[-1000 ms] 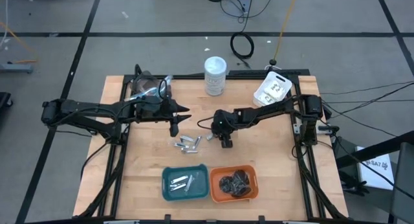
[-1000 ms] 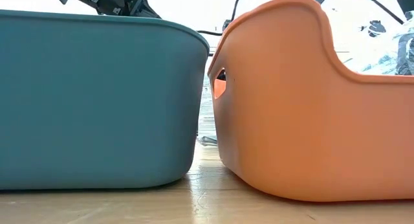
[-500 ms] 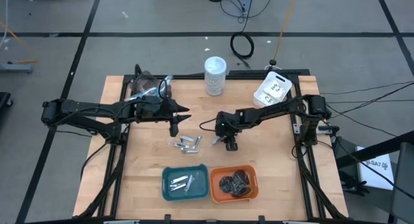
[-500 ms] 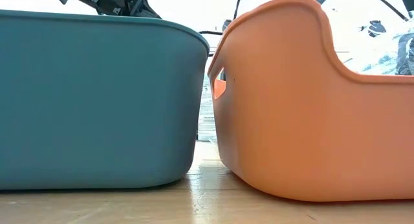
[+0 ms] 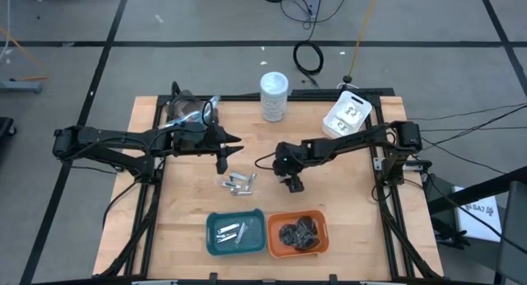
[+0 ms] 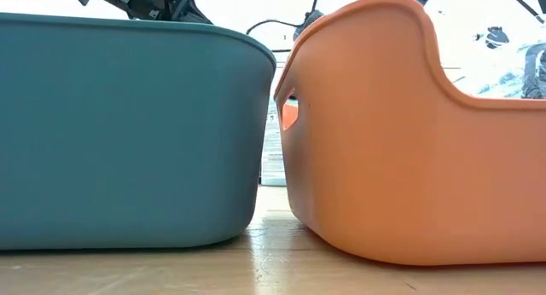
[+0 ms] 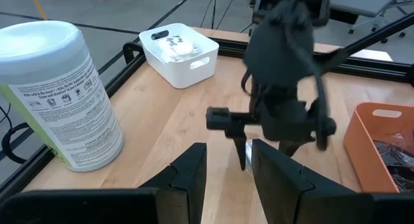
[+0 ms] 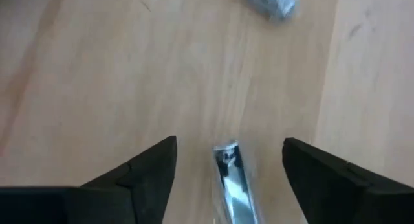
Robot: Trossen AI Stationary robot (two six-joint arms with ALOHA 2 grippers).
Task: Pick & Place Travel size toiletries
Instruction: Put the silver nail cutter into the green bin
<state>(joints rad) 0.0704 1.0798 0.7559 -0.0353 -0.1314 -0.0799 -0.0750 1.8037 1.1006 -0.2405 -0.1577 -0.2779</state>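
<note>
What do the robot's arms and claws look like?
Both arms are dark, nearly black, thin and jointed, with black cables looping beside them. The left claw and right claw each end in two flat, dark, wedge-shaped fingers. No markings are visible on them.

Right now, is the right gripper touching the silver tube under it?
Apart. In the right wrist view the right gripper is open, and the silver tube lies between its fingers with bare table showing on both sides.
</note>
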